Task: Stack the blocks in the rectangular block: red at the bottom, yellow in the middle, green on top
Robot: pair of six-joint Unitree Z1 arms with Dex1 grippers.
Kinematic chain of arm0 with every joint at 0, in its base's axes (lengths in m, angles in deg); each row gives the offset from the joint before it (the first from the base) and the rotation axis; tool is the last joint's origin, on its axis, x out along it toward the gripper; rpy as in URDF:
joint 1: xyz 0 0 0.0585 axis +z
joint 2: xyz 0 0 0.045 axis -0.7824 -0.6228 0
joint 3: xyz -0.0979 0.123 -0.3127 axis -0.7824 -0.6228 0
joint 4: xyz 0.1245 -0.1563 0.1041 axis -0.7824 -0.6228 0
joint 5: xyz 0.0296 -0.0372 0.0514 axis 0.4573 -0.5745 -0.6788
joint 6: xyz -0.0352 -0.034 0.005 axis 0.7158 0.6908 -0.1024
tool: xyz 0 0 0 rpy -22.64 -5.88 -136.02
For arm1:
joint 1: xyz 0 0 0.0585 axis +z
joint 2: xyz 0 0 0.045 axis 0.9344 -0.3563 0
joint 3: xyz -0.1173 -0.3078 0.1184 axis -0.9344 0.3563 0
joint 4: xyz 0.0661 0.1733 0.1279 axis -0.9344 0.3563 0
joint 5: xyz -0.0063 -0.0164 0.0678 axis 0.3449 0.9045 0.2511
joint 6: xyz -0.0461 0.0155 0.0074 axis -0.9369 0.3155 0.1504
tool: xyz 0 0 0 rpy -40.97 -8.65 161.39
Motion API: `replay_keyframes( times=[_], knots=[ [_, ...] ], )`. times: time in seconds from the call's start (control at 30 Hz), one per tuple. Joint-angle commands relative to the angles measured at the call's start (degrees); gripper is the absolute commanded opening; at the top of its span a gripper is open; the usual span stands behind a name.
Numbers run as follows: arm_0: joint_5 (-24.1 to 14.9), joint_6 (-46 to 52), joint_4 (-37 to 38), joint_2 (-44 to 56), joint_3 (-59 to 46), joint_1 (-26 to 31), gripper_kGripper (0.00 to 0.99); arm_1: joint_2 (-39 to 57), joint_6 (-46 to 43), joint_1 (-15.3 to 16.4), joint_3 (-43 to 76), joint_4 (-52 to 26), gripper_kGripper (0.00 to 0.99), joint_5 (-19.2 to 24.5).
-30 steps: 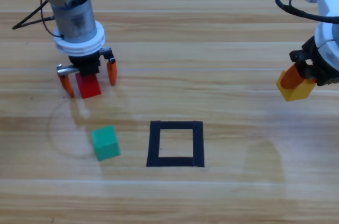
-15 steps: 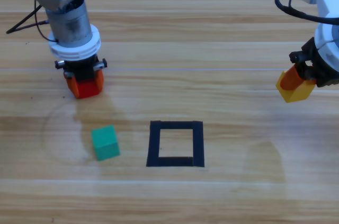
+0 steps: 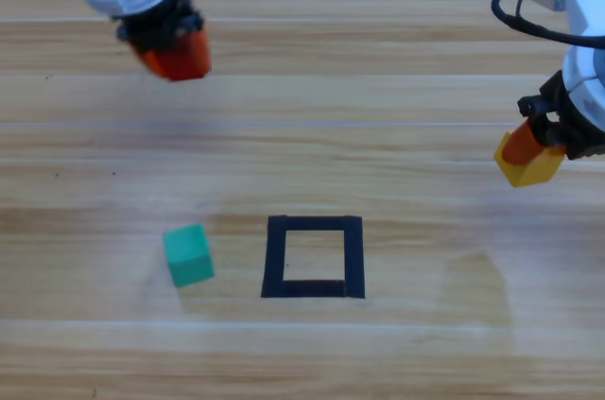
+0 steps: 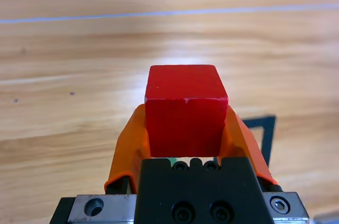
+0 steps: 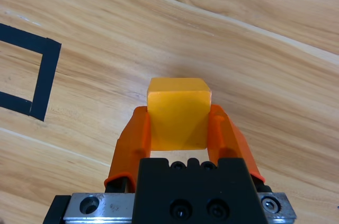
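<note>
Most of the left arm is cut off by the top edge of the high view, where its left claw [image 3: 173, 52] grips the red cube [image 4: 185, 110] between both jaws, lifted off the pale wooden desk [image 3: 378, 97]. The right claw [image 3: 531, 152] is clamped on the yellow cube [image 5: 177, 113], also held clear of the desk. The green cube [image 3: 187, 254] lies below the left claw, just beside the black tape square [image 3: 313, 256]; no writing is visible.
</note>
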Motion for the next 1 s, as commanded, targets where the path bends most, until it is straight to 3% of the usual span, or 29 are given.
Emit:
replay_keyframes(
  times=[0.03,0.27,0.63,1.0],
  knots=[
    [0.0,-3.8,-1.3,0.3,-1.1,-9.8,0.000,1.5,0.1,0.3,2.2,1.1,0.026,-0.2],
    [-1.3,-5.9,-1.4,-2.8,-1.6,-19.3,0.000,1.6,0.0,0.3,2.1,1.1,0.026,-0.4],
    [-3.7,15.6,-5.2,-7.6,-0.5,-23.5,0.000,1.6,0.1,0.3,2.2,1.1,0.026,-0.4],
    [-4.5,26.9,-10.3,-11.5,4.0,-27.5,0.000,1.5,0.1,0.3,2.3,1.1,0.026,-0.4]
  ],
)
